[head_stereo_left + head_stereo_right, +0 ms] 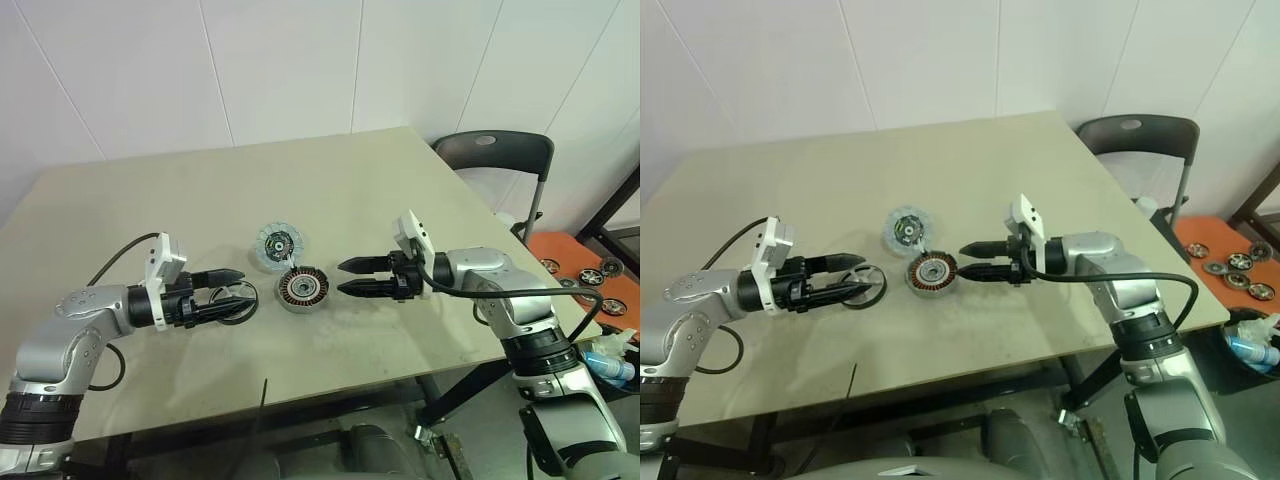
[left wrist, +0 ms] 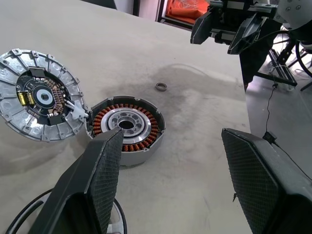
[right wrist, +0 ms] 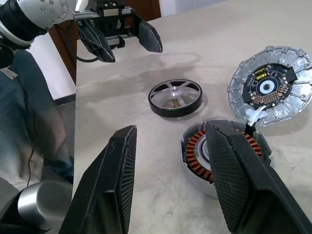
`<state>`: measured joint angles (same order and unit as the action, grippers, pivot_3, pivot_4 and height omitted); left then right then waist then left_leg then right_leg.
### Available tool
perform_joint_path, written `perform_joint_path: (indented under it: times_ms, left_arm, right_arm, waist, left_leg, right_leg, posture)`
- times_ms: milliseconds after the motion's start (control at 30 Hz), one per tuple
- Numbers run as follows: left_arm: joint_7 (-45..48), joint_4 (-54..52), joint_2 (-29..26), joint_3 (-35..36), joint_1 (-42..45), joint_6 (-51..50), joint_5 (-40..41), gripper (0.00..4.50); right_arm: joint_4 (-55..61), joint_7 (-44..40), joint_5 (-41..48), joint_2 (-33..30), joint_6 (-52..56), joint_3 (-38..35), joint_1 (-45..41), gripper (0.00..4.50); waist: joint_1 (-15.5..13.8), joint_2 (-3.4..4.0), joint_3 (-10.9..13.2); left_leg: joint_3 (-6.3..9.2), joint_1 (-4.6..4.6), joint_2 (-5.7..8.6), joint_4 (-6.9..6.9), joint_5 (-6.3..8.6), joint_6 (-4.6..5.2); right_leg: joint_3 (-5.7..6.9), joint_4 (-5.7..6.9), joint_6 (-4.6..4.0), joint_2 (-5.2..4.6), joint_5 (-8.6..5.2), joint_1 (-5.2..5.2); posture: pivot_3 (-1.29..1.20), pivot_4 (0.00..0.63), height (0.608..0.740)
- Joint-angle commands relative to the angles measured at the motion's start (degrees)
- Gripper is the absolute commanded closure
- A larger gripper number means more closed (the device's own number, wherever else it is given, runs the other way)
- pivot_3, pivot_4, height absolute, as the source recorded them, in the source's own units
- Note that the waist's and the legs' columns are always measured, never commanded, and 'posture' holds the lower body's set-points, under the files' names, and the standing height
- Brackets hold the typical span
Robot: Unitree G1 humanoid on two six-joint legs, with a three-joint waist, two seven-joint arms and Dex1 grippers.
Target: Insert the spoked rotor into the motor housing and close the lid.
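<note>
Both end effectors gaping, nothing gripped

Spoked rotor [image 3: 175, 97] lies on the bench [image 1: 120, 210], half hidden behind the left end effector [image 1: 232, 294]; motor housing [image 1: 302, 289] sits mid-bench, lid [image 1: 278, 244] touching it, right end effector [image 1: 352, 277] just beside.

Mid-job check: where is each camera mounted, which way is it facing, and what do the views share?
Head, left and right eye views: look down over the beige table; left gripper and right gripper flank the copper-wound round motor housing.
Left wrist view: along open left fingers toward the housing and pale segmented disc lid.
Right wrist view: along open right fingers toward the black-rimmed spoked rotor.
Shared: housing and lid.
</note>
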<state>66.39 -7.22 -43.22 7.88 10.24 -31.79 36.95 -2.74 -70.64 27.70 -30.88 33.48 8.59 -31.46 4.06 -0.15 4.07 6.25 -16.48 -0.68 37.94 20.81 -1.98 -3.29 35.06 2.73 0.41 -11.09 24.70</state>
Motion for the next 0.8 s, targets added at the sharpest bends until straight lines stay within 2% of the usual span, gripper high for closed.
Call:
perform_joint_path:
  times_ms: [33,800]
  left_arm:
    - [0.55,-0.03,-0.09,0.41,2.33,1.28,0.01,1.06]
    - [3.03,2.29,-0.71,-0.42,4.98,1.4,-0.9,1.06]
  right_arm:
    - [1.16,-0.05,0.09,-0.45,-0.28,-0.58,-1.15,2.25]
    - [2.69,0.89,0.06,-0.66,-0.72,-1.12,1.0,2.25]
  waist:
    - [0.0,0.0,0.0]
    - [0.0,0.0,0.0]
  left_leg:
    - [0.0,0.0,0.0,0.0,0.0,0.0]
    - [0.0,0.0,0.0,0.0,0.0,0.0]
  right_leg:
    - [0.0,0.0,0.0,0.0,0.0,0.0]
    - [0.0,0.0,0.0,0.0,0.0,0.0]
  posture:
    - [0.0,0.0,0.74]
    - [0.0,0.0,0.74]
